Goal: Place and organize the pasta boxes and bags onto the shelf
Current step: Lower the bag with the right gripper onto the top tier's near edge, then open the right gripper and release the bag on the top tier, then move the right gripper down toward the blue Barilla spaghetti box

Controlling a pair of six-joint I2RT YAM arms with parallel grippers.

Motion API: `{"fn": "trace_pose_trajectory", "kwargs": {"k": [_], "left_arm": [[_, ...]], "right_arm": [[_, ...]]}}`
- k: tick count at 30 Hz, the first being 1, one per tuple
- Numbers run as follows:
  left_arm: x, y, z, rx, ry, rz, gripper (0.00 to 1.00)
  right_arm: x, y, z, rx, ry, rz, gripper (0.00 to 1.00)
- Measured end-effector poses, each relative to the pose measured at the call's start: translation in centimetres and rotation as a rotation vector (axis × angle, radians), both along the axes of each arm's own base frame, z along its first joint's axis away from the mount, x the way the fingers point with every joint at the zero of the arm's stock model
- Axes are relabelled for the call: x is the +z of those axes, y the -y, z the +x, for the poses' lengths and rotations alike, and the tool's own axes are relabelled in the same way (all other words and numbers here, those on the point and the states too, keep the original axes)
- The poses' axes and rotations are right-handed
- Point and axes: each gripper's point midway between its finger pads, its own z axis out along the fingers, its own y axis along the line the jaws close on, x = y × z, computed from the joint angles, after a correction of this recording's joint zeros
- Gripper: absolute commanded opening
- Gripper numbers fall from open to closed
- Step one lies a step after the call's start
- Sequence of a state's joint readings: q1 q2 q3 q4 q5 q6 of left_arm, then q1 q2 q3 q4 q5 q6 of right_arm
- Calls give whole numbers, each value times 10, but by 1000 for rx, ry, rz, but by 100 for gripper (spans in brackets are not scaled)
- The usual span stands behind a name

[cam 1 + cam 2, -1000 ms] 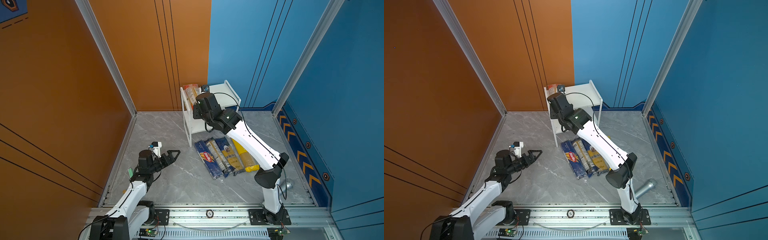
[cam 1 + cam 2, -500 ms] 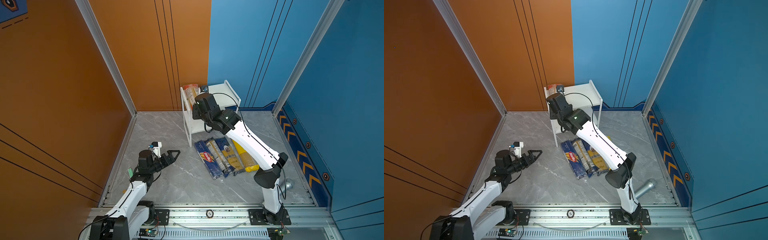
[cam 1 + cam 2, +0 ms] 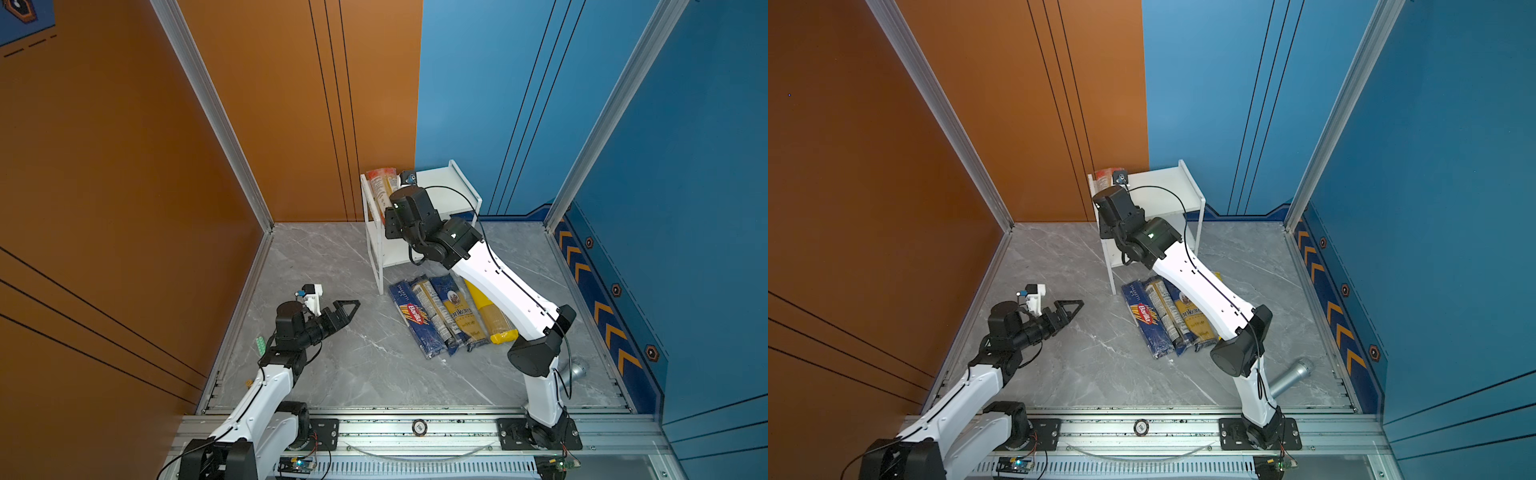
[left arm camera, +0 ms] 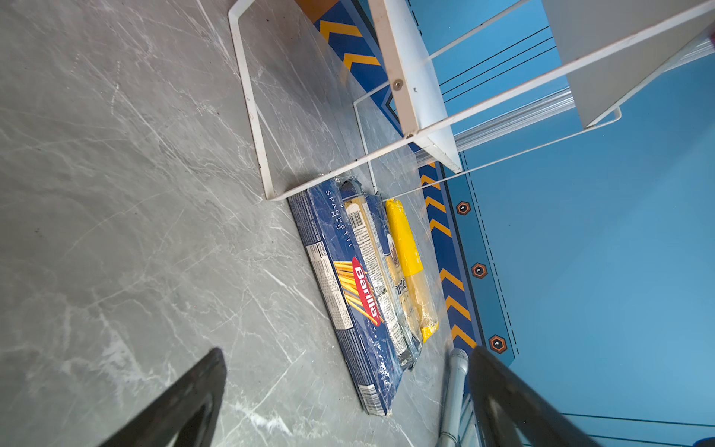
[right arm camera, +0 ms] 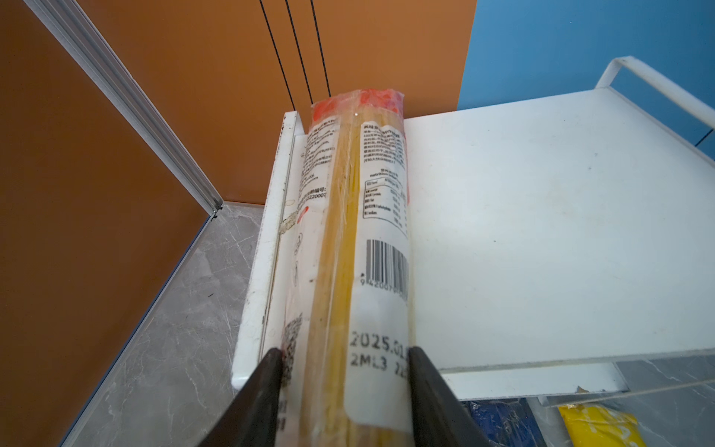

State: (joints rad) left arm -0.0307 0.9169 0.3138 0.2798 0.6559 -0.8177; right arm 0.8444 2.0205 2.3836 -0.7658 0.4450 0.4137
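White shelf point(image 5: 541, 232) top: red-ended pack point(image 5: 348, 232) between fingers point(image 5: 267, 381) of right gripper point(image 5: 342, 354), grip unclear.

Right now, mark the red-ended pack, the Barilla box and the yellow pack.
red-ended pack point(image 5: 342, 232), right wrist view, on the spaghetti strands mid-pack.
Barilla box point(image 3: 414, 313), a top view, on its red logo.
yellow pack point(image 4: 405, 242), left wrist view, on its opaque part.

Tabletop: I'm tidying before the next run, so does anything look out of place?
Yes: a silver metal cylinder lies on the tabletop beside the right arm's base; it is not one of the pasta packs.
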Motion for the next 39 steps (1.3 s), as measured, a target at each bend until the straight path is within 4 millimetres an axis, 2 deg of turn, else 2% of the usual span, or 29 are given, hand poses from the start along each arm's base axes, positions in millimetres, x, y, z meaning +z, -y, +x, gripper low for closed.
{"fn": "trace_pose_trajectory", "kwargs": {"k": [12, 17, 21, 26, 29, 33, 39], "left_arm": [[0, 0, 0, 8, -13, -17, 98], [2, 0, 0, 14, -22, -32, 98], [5, 0, -1, 19, -19, -45, 98], [8, 2, -2, 23, -27, -63, 98], [8, 5, -2, 23, -32, -66, 98], [9, 12, -5, 14, -39, -71, 98], [10, 28, -10, -8, -45, -72, 98]], "right_arm": [[0, 4, 4, 21, -3, -9, 62], [8, 17, 2, 36, -4, -3, 66], [25, 33, -4, 52, 12, 13, 68], [38, 55, -19, 70, 22, 22, 68], [39, 68, -30, 85, 22, 27, 69], [32, 89, -46, 98, 8, 21, 69], [16, 121, -86, 123, -12, 34, 70]]}}
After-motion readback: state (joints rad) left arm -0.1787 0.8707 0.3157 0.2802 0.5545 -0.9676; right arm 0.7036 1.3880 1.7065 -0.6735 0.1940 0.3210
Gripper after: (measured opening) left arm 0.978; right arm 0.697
